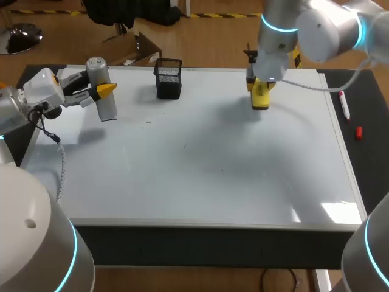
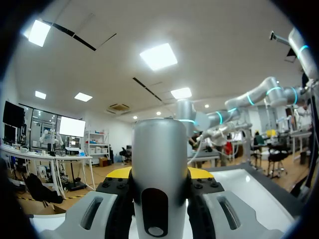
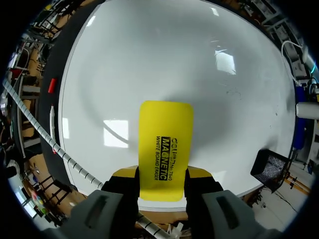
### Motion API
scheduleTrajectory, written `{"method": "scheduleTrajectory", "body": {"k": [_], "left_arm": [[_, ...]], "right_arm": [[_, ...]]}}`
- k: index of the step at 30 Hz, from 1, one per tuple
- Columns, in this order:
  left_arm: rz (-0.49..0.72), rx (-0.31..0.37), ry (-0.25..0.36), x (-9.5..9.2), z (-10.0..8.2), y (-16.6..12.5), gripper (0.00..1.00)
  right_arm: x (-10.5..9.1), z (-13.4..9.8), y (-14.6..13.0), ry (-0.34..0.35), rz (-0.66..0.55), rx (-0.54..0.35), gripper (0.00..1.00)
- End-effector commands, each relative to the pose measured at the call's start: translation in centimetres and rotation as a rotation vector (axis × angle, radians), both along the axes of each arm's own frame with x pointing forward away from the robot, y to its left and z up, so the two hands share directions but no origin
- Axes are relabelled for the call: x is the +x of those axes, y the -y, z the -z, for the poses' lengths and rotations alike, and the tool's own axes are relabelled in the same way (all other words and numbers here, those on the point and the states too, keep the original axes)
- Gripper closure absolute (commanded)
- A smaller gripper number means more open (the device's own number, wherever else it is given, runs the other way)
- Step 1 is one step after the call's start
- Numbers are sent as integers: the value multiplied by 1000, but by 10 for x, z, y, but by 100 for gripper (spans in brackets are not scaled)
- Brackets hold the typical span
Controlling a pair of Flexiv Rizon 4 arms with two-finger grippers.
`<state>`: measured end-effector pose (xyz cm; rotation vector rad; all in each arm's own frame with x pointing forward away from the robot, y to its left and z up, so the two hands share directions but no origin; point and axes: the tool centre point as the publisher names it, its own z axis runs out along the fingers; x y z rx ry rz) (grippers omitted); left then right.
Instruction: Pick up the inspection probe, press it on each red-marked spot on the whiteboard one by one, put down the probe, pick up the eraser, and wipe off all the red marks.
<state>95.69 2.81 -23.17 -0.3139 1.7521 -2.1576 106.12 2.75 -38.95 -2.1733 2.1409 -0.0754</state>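
At the far left of the head view the left gripper (image 1: pixel 104 91) is clamped on the silver metal cylinder of the inspection probe (image 1: pixel 97 72), which stands nearly upright over the upper left corner of the large white whiteboard (image 1: pixel 200 182). The left wrist view shows both fingers pressing its sides. That arm is best kept parked there, clear of the wiping path. Toward the upper right, the right gripper (image 1: pixel 260 92) grips the flat yellow rectangular eraser (image 3: pixel 164 144) by its near end, and the rest of it juts out ahead of the fingers towards the board. Whether it touches the surface I cannot tell. No red marks show on the board in any view, so wiping looks close to done, or the marks are too faint to see. To wipe well, I would lay the eraser's face flat, press evenly and sweep in overlapping passes, keeping clear of the board's raised edge. The one container is the black wire-mesh pen cup (image 1: pixel 168 78), standing upper left of centre on the board's far edge, between the two grippers. Nothing shows inside it.
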Motion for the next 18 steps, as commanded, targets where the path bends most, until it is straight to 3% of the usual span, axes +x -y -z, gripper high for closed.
{"method": "scheduleTrajectory", "body": {"k": [1, 18], "left_arm": [[-4, 0, 2, -1, -1, 1, 100], [-4, 0, 2, -1, -1, 1, 100]], "right_arm": [[25, 10, -22, -30, -6, -10, 100], [56, 21, -82, -41, -57, 13, 100]]}}
